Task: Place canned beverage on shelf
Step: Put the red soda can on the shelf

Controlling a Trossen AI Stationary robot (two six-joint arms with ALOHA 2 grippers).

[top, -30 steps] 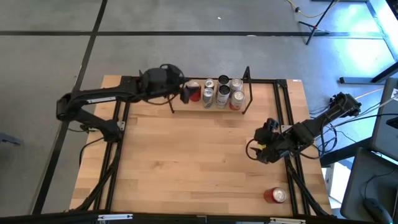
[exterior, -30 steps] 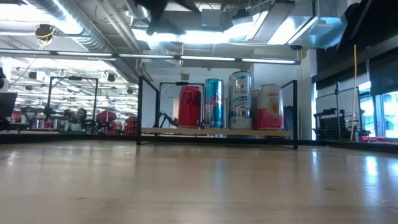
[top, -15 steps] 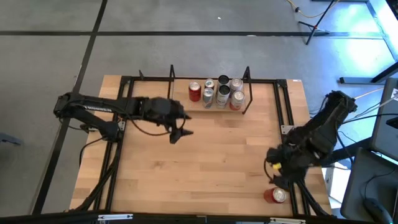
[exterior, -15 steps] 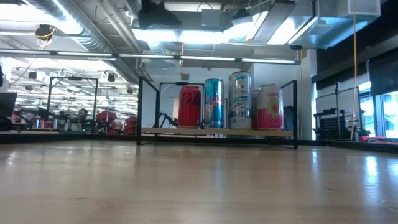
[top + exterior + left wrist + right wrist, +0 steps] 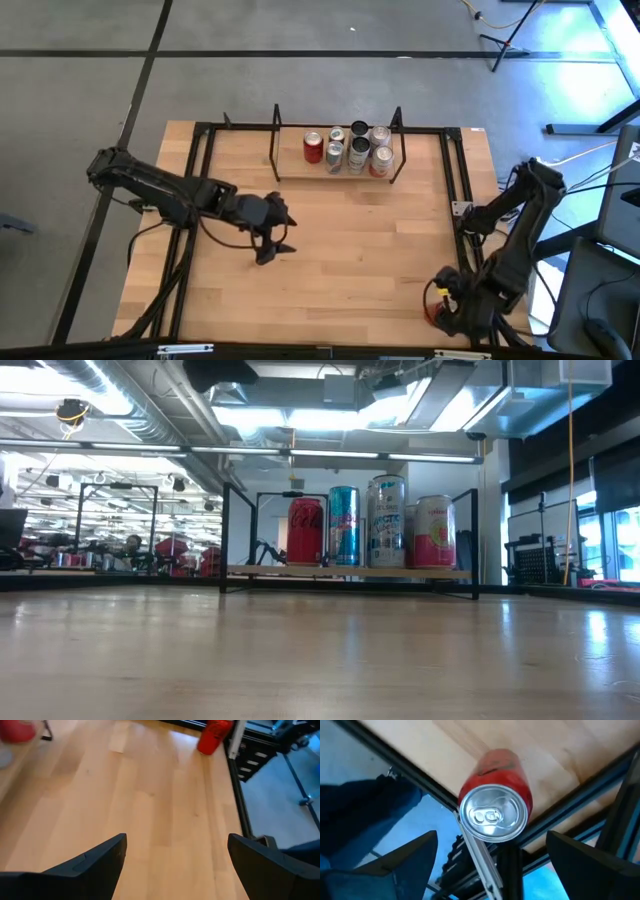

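Note:
A red can (image 5: 495,810) stands upright on the table's near right corner, its silver top up. In the high view only a red sliver of the can (image 5: 431,313) shows under my right gripper (image 5: 452,303). My right gripper (image 5: 492,837) is open above it, one finger on either side, apart from it. My left gripper (image 5: 270,240) is open and empty over the table's middle left; its wrist view (image 5: 176,840) shows bare wood between the fingers. The shelf (image 5: 340,170) at the far edge carries several upright cans (image 5: 365,525).
Black rails (image 5: 462,190) run along the tabletop's edges, and one passes right beside the red can (image 5: 485,865). The shelf's black wire frames (image 5: 240,535) stand at its two ends. Bare wood (image 5: 350,260) lies between the two arms.
My left gripper has drawn back from the red can at the shelf's left end and gone toward the near edge, to the table's middle left. My right gripper has gone toward the near edge and now stands over the red can at the near right corner.

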